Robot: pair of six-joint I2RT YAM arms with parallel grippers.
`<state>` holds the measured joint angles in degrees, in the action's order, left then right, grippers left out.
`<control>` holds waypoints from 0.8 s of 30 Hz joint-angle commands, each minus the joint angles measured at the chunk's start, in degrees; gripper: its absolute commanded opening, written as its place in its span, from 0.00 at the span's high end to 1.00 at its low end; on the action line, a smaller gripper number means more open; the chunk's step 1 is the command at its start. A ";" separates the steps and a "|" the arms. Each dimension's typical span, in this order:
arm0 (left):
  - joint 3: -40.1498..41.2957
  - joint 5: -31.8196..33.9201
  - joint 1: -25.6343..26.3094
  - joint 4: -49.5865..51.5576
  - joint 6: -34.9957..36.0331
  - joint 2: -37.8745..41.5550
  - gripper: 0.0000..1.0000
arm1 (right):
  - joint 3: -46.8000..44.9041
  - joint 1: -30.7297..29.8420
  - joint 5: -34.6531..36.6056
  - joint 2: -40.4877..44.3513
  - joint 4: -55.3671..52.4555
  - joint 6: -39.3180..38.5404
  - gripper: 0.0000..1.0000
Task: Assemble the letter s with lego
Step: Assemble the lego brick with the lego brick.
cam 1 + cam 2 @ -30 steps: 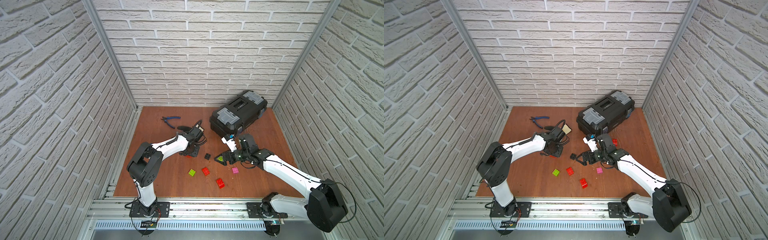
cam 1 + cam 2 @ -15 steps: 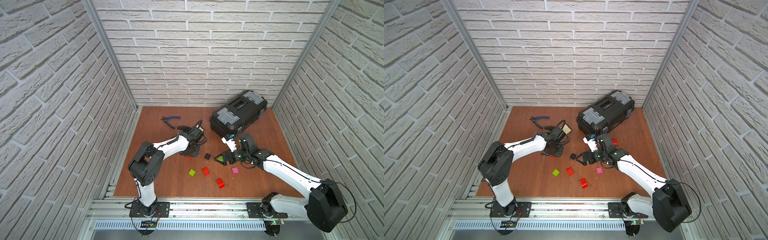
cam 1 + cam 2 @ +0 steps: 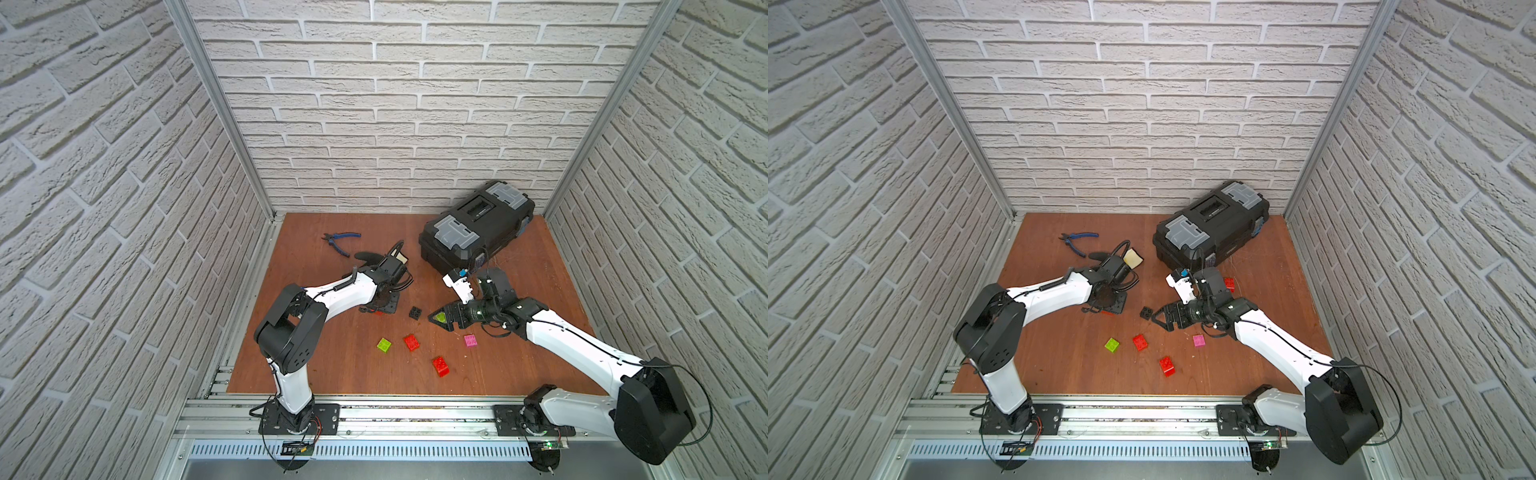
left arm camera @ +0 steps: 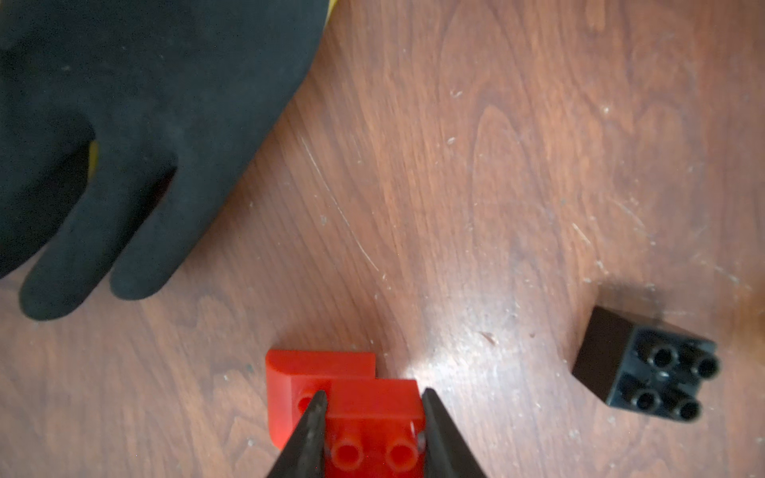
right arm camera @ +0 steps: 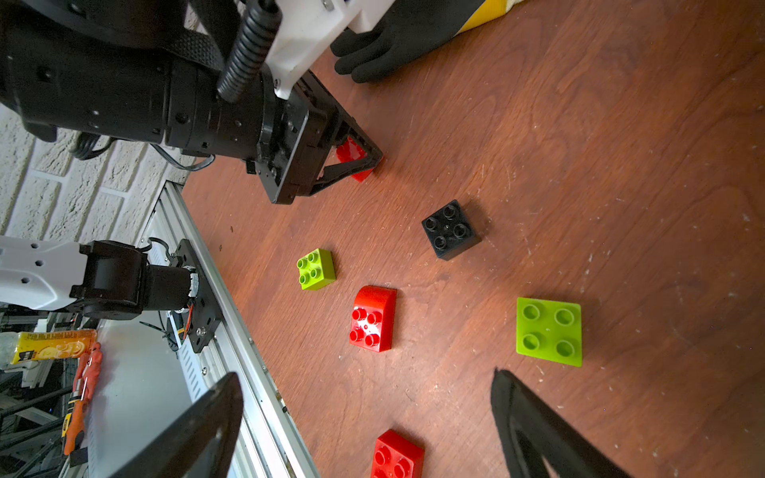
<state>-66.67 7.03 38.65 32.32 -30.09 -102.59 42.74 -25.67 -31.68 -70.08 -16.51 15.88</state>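
We note glossy plastic red brick [image 4: 372, 399]; near it, matt grainy black glove [image 4: 124, 103] on scratched satin wood tabletop [image 4: 517, 165].

The counter [image 3: 332, 365] was reddish-brown with wood grain, and the walls [image 3: 415, 104] carried a white brick pattern. The toolbox [image 3: 478, 226] was black with grey lid panels, the pliers [image 3: 347, 235] had blue handles, and the glove [image 4: 124, 103] was black with a yellow cuff. The held brick [image 4: 364, 414] was red and the cube brick [image 4: 645, 368] black. The flat plate [image 5: 548, 331] and small brick [image 5: 316, 269] were lime green, the curved brick [image 5: 372, 318] red, and the lone brick [image 3: 470, 340] pink.
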 commanded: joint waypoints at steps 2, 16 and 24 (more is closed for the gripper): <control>2.74 -2.44 -0.31 0.03 -2.76 -2.64 0.65 | 0.67 -0.36 0.13 0.39 0.38 -0.59 0.06; -1.13 1.37 1.39 3.19 -11.61 -1.30 0.60 | 0.07 -0.26 -0.03 3.03 -0.66 -1.64 0.05; -2.49 3.01 1.06 4.41 -12.80 -0.43 0.54 | -1.49 -0.17 0.00 4.92 -0.87 -2.25 0.04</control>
<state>-67.83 8.54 39.66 34.13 -41.58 -102.74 42.09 -25.67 -31.51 -66.83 -17.82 14.61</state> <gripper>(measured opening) 0.463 0.956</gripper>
